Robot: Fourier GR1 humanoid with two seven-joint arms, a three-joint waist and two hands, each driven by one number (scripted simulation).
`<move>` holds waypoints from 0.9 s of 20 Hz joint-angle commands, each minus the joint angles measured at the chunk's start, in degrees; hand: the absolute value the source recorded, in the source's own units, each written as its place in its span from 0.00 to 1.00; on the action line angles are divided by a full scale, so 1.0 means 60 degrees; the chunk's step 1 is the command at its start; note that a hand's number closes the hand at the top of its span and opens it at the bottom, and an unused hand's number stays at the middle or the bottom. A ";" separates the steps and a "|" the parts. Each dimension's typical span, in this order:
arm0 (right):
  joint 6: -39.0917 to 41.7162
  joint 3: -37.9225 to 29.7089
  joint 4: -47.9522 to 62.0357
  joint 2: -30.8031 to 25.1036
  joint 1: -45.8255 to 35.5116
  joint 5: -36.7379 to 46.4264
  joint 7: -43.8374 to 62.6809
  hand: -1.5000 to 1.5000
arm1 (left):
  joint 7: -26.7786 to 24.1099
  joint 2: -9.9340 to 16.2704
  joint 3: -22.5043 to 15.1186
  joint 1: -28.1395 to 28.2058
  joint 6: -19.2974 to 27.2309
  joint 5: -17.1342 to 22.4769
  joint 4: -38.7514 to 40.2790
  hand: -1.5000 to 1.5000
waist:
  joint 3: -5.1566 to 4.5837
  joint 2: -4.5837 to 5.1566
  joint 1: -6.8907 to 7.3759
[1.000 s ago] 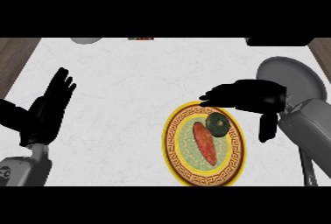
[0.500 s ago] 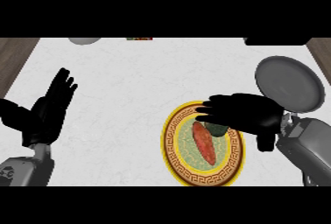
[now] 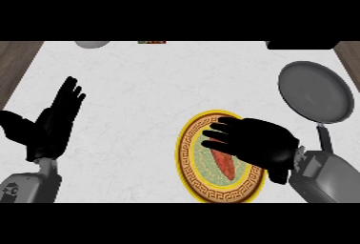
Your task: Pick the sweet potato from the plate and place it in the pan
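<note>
The sweet potato (image 3: 224, 162) lay on the plate (image 3: 188, 162), a reddish-orange strip slanting across its green centre, its upper end hidden under my right hand (image 3: 256, 143). That hand hovered palm-down over the plate's upper right part, its fingers (image 3: 218, 135) spread towards the plate's left; I could not tell whether they touched the sweet potato or had closed on it. The plate had a yellow rim with a dark key pattern and sat on the white marbled worktop (image 3: 141, 86). The grey pan (image 3: 314, 91) lay above and to the right of the plate, apart from it, handle pointing down. My left hand (image 3: 53, 125) rested well left of the plate, fingers straight and released. No readable writing showed anywhere.
</note>
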 commanded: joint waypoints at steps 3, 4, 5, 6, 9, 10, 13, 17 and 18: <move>0.0650 0.0285 -0.0328 0.0686 0.0399 0.1068 0.0707 0.00 | -0.0312 -0.0464 0.0066 -0.0356 -0.0083 -0.0296 0.0722 0.50 | -0.0001 0.0007 -0.0015; -0.0655 0.0351 0.1247 0.0904 0.0156 0.1558 0.0052 0.00 | 0.0300 -0.0175 0.0169 -0.0324 -0.0202 -0.0119 -0.0037 0.50 | 0.0003 0.0018 0.0065; -0.0221 0.0397 0.0609 0.1098 0.0497 0.1671 0.0538 0.00 | 0.0213 -0.0021 0.0491 -0.0552 -0.0380 -0.0071 0.0421 0.50 | 0.0001 0.0012 0.0018; 0.0149 0.0122 0.0839 0.1344 0.0066 0.1699 0.0484 0.00 | 0.0171 -0.0235 0.0371 -0.0516 -0.0249 -0.0249 0.0329 0.50 | 0.0000 0.0012 0.0030; -0.0168 -0.0127 0.1006 0.1291 0.0409 0.2097 0.0054 0.00 | 0.0238 -0.0430 0.0221 -0.0027 -0.0282 -0.0490 -0.0227 0.50 | 0.0002 0.0008 0.0028; -0.0154 -0.0325 0.1331 0.1525 0.0111 0.2068 -0.0064 0.00 | 0.0555 -0.0196 0.0479 -0.0268 -0.0521 -0.0252 -0.0274 0.50 | 0.0002 0.0011 0.0038; -0.0143 -0.0176 0.2089 0.2203 -0.0056 0.2457 -0.0068 0.00 | 0.0405 -0.0477 0.0261 0.0130 -0.0317 -0.0720 -0.0405 0.50 | 0.0001 0.0011 0.0047; -0.1524 0.0127 0.3404 0.2036 0.0216 0.3144 -0.0644 0.00 | 0.0313 -0.0584 0.0335 -0.0378 -0.0370 -0.0760 -0.0029 0.50 | 0.0003 0.0030 0.0043; -0.0770 0.0224 0.2592 0.2274 0.0369 0.3211 -0.0352 0.00 | 0.0319 -0.0251 0.0940 -0.0559 -0.0874 -0.0290 0.0435 0.50 | 0.0000 0.0017 0.0010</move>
